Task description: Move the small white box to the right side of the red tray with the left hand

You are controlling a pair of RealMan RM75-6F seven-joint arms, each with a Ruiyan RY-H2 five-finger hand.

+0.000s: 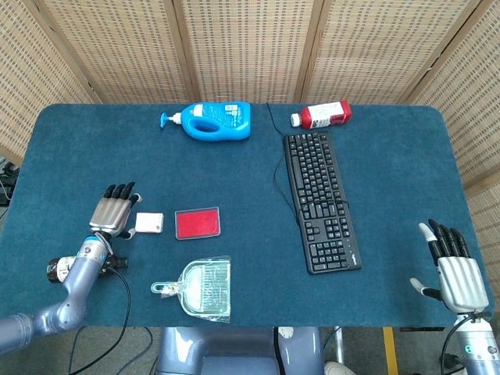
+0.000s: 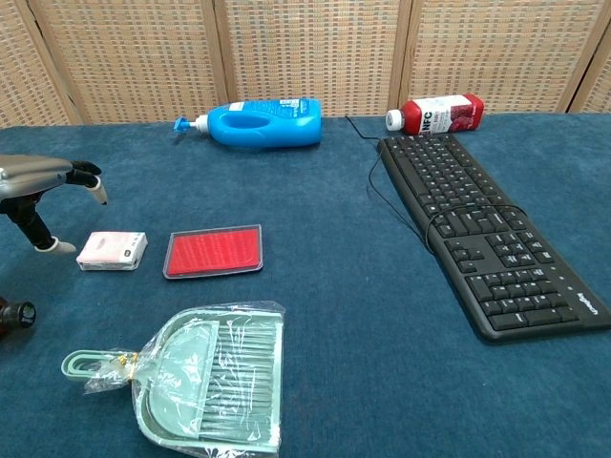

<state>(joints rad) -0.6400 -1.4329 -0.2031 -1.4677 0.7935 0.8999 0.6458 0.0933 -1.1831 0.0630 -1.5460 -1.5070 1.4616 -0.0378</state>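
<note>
The small white box (image 1: 149, 223) (image 2: 113, 250) lies flat on the blue table, just left of the red tray (image 1: 197, 223) (image 2: 214, 251). My left hand (image 1: 113, 212) (image 2: 46, 196) hovers right beside the box on its left, fingers spread and holding nothing; its thumb tip comes close to the box's left edge in the chest view. My right hand (image 1: 453, 271) is held open above the table's near right corner, far from both objects, and shows only in the head view.
A mint dustpan in plastic wrap (image 1: 201, 288) (image 2: 205, 385) lies in front of the tray. A dark small bottle (image 1: 58, 269) (image 2: 13, 316) sits near my left forearm. A black keyboard (image 1: 320, 200), a blue detergent bottle (image 1: 212, 120) and a red juice bottle (image 1: 323, 114) lie further back.
</note>
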